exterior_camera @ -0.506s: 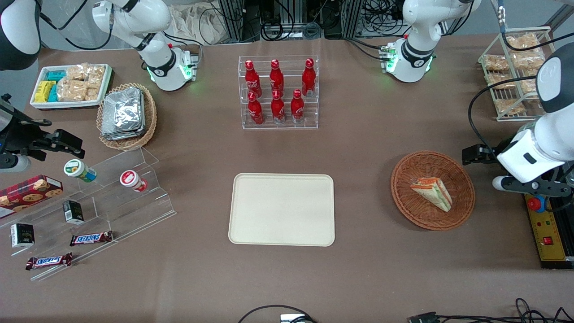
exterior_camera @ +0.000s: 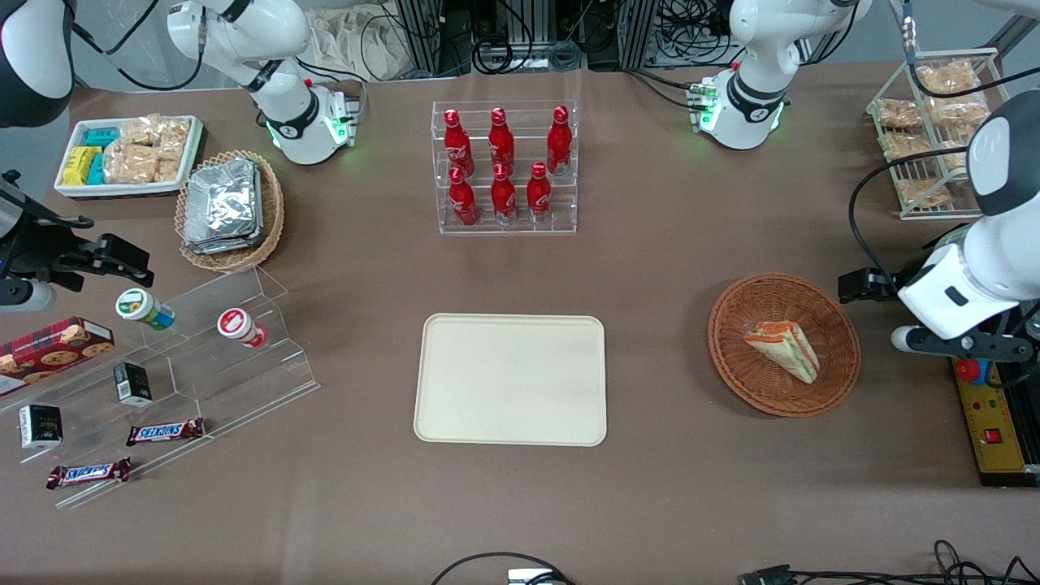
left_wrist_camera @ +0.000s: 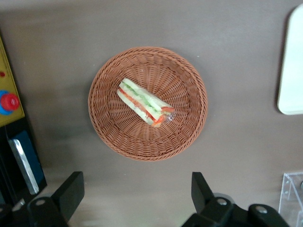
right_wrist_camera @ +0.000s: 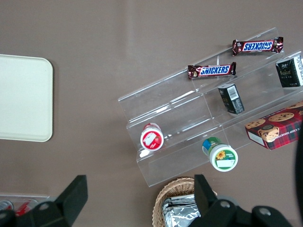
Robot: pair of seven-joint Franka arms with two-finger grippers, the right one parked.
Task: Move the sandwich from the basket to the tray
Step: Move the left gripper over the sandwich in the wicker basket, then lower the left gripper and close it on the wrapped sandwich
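Our gripper (left_wrist_camera: 135, 198) hangs spread wide and empty above the table's edge at the working arm's end, just beside the basket (exterior_camera: 837, 370), because the wrapped sandwich (exterior_camera: 784, 349) lies inside it, well apart from the tray (exterior_camera: 510, 379).

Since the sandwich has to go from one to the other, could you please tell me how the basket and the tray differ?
The basket is round, reddish-brown woven wicker; the tray is rectangular, smooth and cream-coloured. The basket holds the sandwich, while the tray holds nothing. The basket has sloping sides; the tray is flat with a low rim. Both rest on the brown table. The gripper hovers above the table beside the basket, fingers open.
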